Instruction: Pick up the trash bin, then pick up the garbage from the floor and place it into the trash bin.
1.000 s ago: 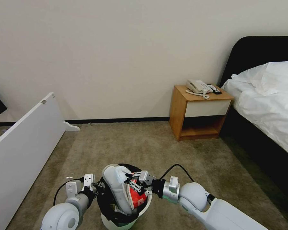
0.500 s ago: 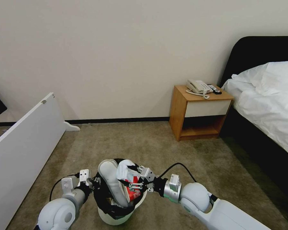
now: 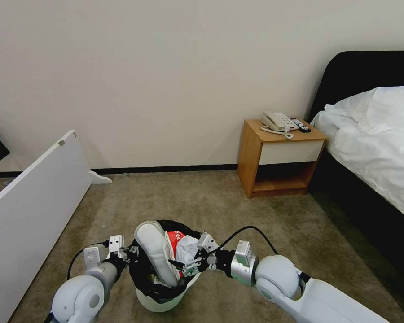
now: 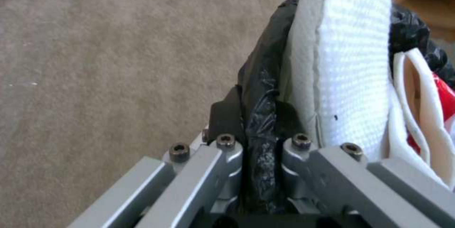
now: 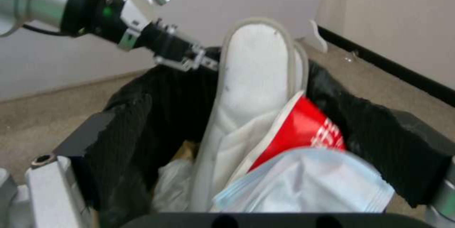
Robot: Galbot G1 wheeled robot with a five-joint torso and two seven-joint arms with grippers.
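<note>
**Face mask drops into the bin as the right gripper opens**

And there it goes! The right gripper point(image 3: 194, 265) sits at the right side of the rim of the round white plastic trash bin point(image 3: 159, 301) with its crinkled black bag liner point(image 3: 141, 273), and its fingers are spread apart now. The crumpled pale-blue and white face mask it was carrying over the opening half a second ago lies loose on top of the load, just beside the red-and-white snack packet point(image 3: 173, 240). The gripper itself has dipped lower toward the rim since a second back.

Over on the other side, the left gripper point(image 3: 125, 258) stays clamped on the left edge of the rim, pinching liner and plastic between closed fingers point(image 4: 227, 150), holding the bin up off the grey-brown carpet floor point(image 3: 211, 202). The bin has drifted slightly left and farther out.

The flat white slipper point(image 3: 155, 251) stands on end inside, leaning against the left wall and poking well above the rim.

My read: this piece of garbage counts as delivered. The carpet ahead looks free of litter, so the collection appears close to finished.
</note>
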